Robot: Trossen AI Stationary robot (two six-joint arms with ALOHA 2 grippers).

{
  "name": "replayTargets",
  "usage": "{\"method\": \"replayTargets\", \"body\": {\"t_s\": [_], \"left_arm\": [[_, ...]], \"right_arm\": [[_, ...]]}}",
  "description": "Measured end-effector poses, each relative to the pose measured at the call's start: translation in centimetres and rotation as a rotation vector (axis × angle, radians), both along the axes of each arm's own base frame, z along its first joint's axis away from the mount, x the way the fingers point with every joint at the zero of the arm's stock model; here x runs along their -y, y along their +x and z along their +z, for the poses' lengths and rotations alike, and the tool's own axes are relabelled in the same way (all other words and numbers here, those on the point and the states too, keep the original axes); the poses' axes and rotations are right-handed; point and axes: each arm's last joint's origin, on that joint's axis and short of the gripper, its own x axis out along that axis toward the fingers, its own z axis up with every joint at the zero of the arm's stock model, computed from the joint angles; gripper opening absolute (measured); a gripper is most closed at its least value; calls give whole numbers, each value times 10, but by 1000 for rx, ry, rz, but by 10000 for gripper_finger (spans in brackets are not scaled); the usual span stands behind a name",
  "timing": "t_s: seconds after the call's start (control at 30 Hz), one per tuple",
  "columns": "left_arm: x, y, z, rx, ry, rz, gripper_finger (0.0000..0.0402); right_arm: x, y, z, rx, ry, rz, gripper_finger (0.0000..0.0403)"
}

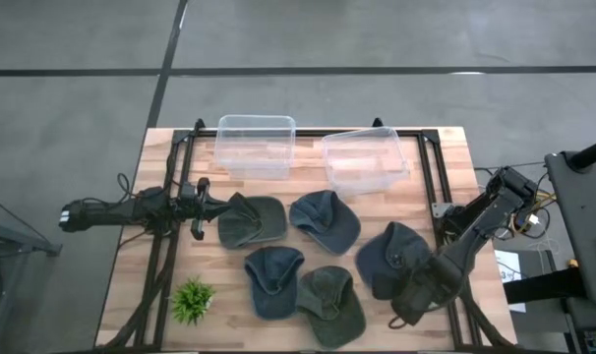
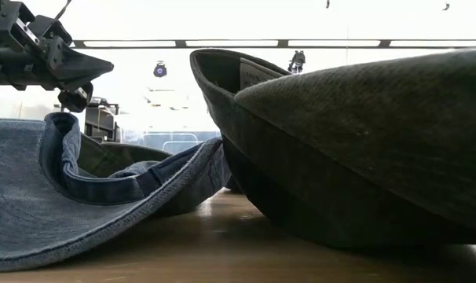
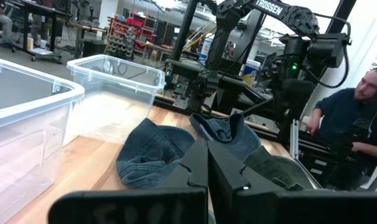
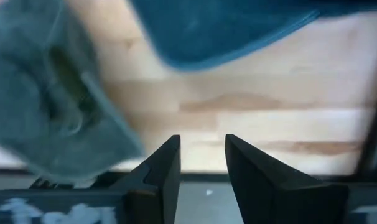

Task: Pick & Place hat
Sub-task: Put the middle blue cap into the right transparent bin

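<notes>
Several hats lie crown-down or flat on the wooden table (image 1: 308, 192): an olive hat (image 1: 251, 220), a blue hat (image 1: 326, 218), a dark blue hat (image 1: 391, 258), another blue hat (image 1: 273, 280) and another olive hat (image 1: 332, 305). My left gripper (image 1: 211, 205) hovers level well above the olive hat's left edge, and its fingers (image 3: 198, 177) are shut. My right gripper (image 1: 408, 300) hovers over the dark blue hat's near edge. It is open and empty in the right wrist view (image 4: 202, 165), with bare wood between the fingers. My left gripper is shut well above the left edge (image 1: 231, 208) of the olive hat, coming level from the table's left. It does not touch the hat.
Two clear plastic bins (image 1: 256, 145) (image 1: 367, 159) stand at the table's far side. A small green plant (image 1: 192, 300) stands at the near left. A person (image 3: 356, 112) sits beyond the table's right side. Black frame rails (image 1: 170, 226) run along the table's sides.
</notes>
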Motion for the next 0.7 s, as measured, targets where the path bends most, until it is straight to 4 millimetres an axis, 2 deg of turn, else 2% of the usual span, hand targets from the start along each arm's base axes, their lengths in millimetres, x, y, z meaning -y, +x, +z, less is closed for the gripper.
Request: {"method": "replayTargets", "body": {"t_s": [0.2,0.43,0.7], "left_arm": [[0,0,0,0,0,0,0],[-1,0,0,1,1,30,0],[-2,0,0,4,1,58,0]], "right_arm": [[8,-10,1,-134,-13,11,130],[6,-6,-4,-159,-19,18,121],[6,-5,-4,-135,-26,151,117]]}}
